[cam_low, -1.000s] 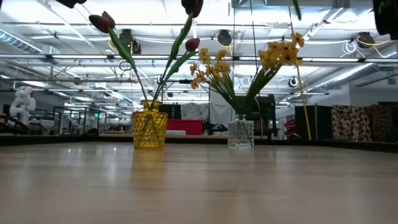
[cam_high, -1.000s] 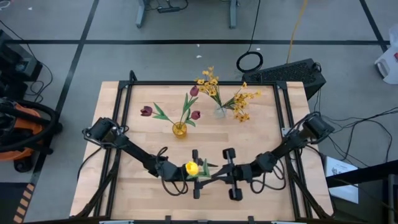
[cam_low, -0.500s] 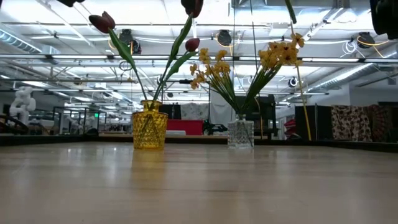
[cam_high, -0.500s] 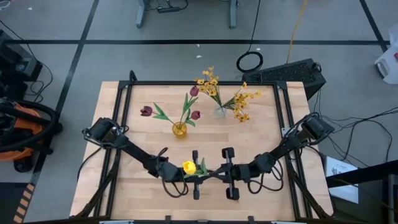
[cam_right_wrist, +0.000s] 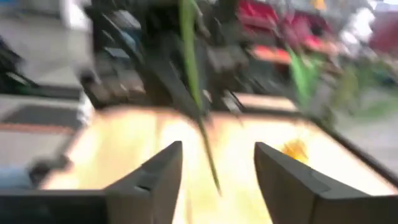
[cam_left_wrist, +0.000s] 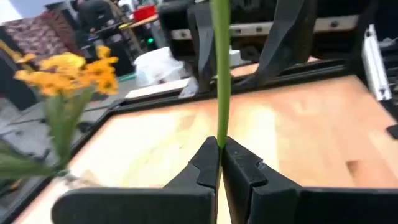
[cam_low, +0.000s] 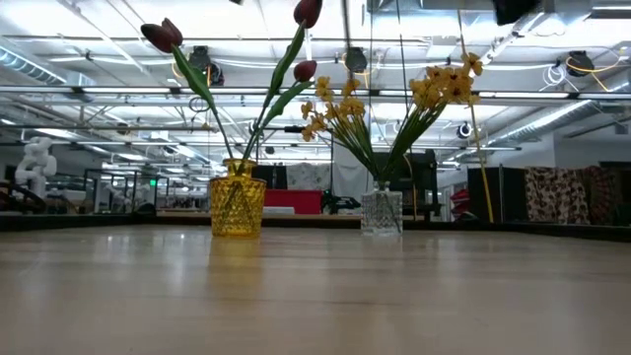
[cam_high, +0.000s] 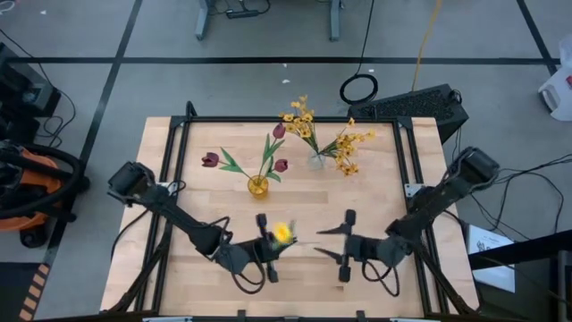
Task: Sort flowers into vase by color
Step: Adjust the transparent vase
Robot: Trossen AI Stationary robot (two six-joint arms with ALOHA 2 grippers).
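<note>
Tulip (cam_high: 282, 233), the yellow one, rides above the table's (cam_high: 206, 199) near edge, its stem pinched in my left gripper (cam_high: 265, 249) for carrying to the clear vase (cam_high: 315, 161) of yellow sprays (cam_high: 344, 148); right gripper (cam_high: 344, 246) hangs spread and empty beside it; red tulips (cam_high: 279, 165) in the amber vase (cam_high: 257, 186) crowd that route.

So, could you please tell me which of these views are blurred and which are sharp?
Right wrist view: heavily motion-blurred, its open right hand and the green stem smeared. Left wrist view: left hand sharp on the stem, yellow blossoms soft. Low view: yellow vase crisp, ceiling lights glaring. High view: sharp.
</note>
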